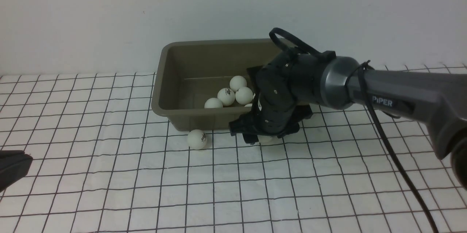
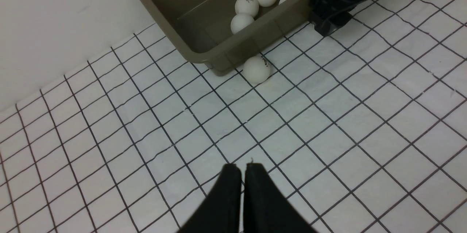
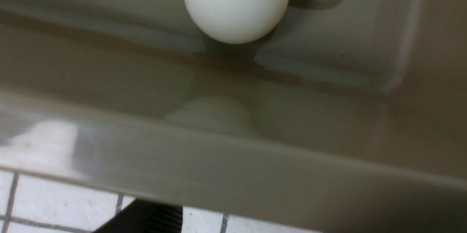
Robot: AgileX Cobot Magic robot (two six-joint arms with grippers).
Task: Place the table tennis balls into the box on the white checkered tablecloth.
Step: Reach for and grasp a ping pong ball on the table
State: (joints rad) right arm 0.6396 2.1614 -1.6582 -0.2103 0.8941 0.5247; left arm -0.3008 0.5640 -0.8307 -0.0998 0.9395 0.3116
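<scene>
Right gripper (image 1: 264, 134) low against box (image 1: 160, 90) near rim, jaws open; could snag rim, shove box. Loose ball (image 1: 197, 139) at its 9 o'clock. Left gripper (image 2: 242, 178) pressed together.

Perhaps six balls (image 1: 226, 96) in box (image 1: 193, 118)

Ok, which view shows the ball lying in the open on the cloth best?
Left wrist view: the loose ball sits whole on the tablecloth beside the box wall, logo visible. The front view shows it too, smaller. The right wrist view misses it, showing only the box and a ball inside.
</scene>
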